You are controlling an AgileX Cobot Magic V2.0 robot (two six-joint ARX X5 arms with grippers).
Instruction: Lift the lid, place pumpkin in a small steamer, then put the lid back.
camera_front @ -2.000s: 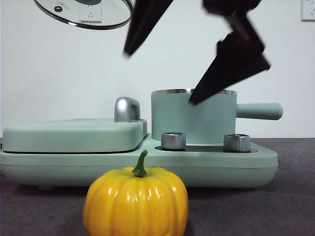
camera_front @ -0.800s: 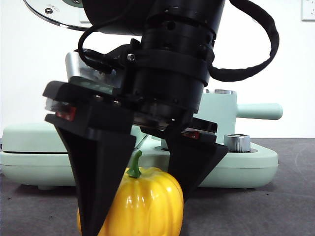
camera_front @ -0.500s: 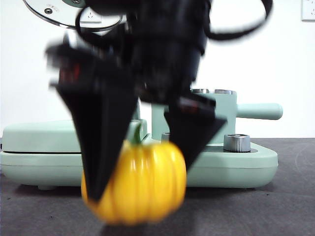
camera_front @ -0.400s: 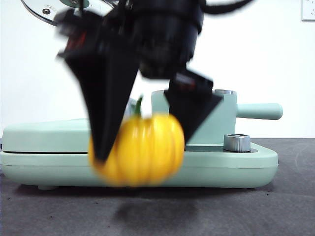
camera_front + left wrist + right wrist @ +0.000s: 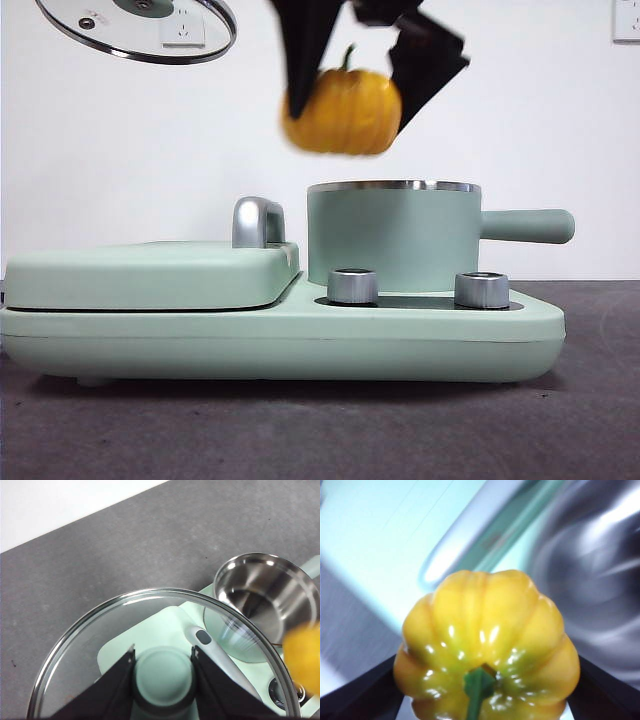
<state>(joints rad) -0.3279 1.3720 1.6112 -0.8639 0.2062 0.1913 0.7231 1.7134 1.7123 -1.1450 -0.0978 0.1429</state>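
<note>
My right gripper (image 5: 352, 95) is shut on the yellow-orange pumpkin (image 5: 342, 110), holding it in the air just above the left part of the small steamer's (image 5: 393, 240) open steel rim. The right wrist view shows the pumpkin (image 5: 487, 645) large between the jaws, with the steamer's steel inside (image 5: 592, 575) beyond it. High at the left, my left gripper (image 5: 163, 677) is shut on the mint-green knob of the glass lid (image 5: 125, 630). The lid (image 5: 135, 25) shows tilted at the top left of the front view. The steamer (image 5: 265, 597) stands open and empty.
The steamer sits on a mint-green cooker base (image 5: 280, 340) with two steel knobs (image 5: 352, 285) at its front. The flat griddle cover (image 5: 150, 272) with a steel handle (image 5: 257, 220) fills the base's left half. The steamer's side handle (image 5: 525, 226) points right.
My right gripper came down around the pumpkin on the table, shut on it and raised it to above the steamer's rim. The lid stayed held high at the left.
</note>
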